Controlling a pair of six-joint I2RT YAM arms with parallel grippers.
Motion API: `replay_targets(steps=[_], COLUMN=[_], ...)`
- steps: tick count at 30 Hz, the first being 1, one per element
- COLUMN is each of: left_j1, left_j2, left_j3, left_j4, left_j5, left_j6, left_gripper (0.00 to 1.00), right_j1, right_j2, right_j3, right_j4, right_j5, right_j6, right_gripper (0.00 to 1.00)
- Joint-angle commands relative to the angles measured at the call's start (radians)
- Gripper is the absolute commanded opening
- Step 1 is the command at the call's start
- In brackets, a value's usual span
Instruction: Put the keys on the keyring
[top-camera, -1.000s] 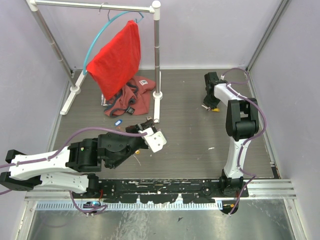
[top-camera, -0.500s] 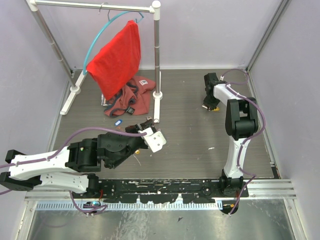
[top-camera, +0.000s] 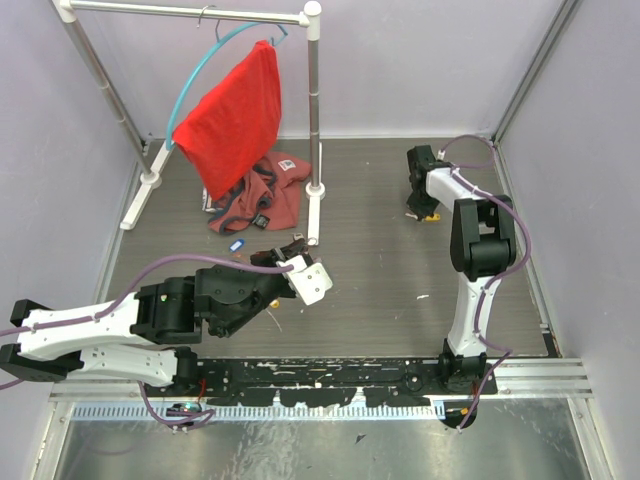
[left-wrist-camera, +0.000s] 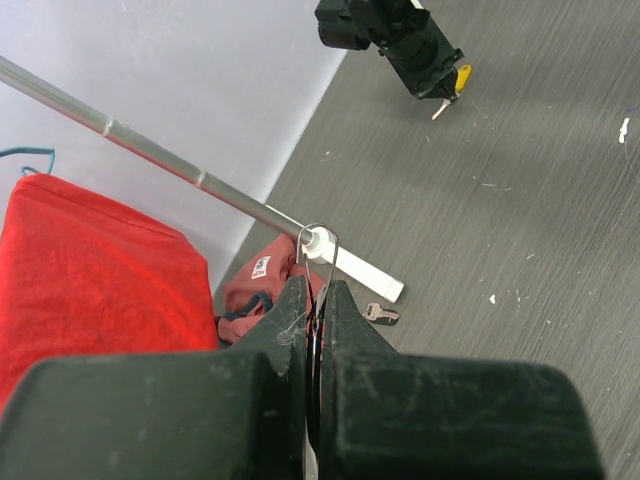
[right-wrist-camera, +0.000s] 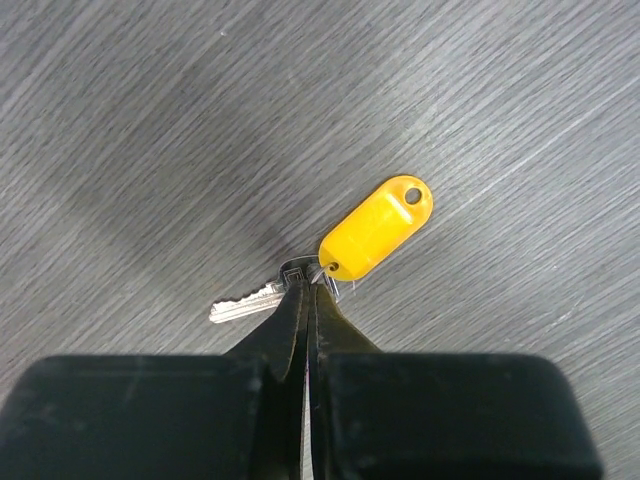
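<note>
My left gripper (top-camera: 291, 250) is shut on the keyring (left-wrist-camera: 318, 226). The thin silver wire loop sticks up from between its closed fingers (left-wrist-camera: 285, 320). My right gripper (top-camera: 419, 208) is at the far right of the table. It is shut on the head of a silver key (right-wrist-camera: 243, 305) with a yellow tag (right-wrist-camera: 376, 228), held low over the table. That key and tag also show in the left wrist view (left-wrist-camera: 458, 80). A loose key (left-wrist-camera: 381, 314) lies by the rack's foot. A blue-tagged key (top-camera: 236, 245) lies near the garment.
A white clothes rack (top-camera: 314, 110) stands at the back left. A teal hanger hoop (top-camera: 196, 75) with a red cloth (top-camera: 235, 115) hangs from it. A reddish garment (top-camera: 262, 195) lies on the grey table (top-camera: 380, 260) at its foot. Purple walls close in both sides.
</note>
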Motion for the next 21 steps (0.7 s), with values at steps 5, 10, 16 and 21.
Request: replay_targets(steps=[5,10,16,21], left_j1=[-0.005,-0.004,-0.003,-0.005], left_j2=[-0.006,0.001,-0.004,-0.014], left_j3=[0.005,0.008,0.017,0.021], left_j4=[0.022,0.022,0.010,0.001], left_j5=[-0.007,-0.008,-0.006,-0.007], left_j6=[0.012,0.012,0.001,-0.017], left_gripper=[0.00,0.00,0.00,0.00], right_j1=[0.003,0.001,0.001,0.002], right_j2=[-0.223,-0.302,-0.360,-0.474], right_j3=[-0.093,-0.118,-0.159,-0.228], right_j4=[0.092,0.094,0.121,0.172], right_j5=[-0.035,-0.104,-0.349,-0.576], right_j6=[-0.160,-0.215,-0.346,-0.471], right_gripper=[0.01,0.01,0.01,0.01])
